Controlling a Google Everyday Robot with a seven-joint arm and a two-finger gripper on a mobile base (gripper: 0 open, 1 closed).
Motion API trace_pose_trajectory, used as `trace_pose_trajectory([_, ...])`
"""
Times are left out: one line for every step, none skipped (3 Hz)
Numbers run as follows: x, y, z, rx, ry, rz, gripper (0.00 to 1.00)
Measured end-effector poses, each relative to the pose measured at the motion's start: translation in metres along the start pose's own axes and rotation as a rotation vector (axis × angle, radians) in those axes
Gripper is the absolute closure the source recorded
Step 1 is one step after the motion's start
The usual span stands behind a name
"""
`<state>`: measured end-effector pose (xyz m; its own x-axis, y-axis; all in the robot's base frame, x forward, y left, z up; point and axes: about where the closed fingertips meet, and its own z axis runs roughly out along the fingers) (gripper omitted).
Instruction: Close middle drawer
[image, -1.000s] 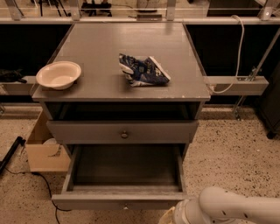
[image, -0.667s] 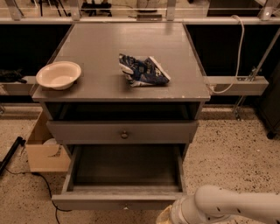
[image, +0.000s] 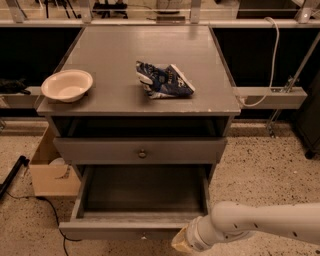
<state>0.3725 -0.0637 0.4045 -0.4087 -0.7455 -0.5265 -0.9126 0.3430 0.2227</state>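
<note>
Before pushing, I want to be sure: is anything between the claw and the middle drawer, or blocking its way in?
Nothing visible. The claw sits by the front panel of the open middle drawer, whose box is bare.

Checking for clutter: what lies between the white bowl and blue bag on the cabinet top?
Only bare cabinet top, in the camera view, between bowl and bag. The hand is low, by the front of the open middle drawer.
</note>
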Motion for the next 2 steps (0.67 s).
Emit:
trace_pose_trajectory([-0.0125, -0.006, 0.0063, -0.004, 0.003, -0.016, 1.0])
trace_pose_trajectory([-0.0128, -0.006, 0.0065, -0.004, 0.003, -0.017, 0.81])
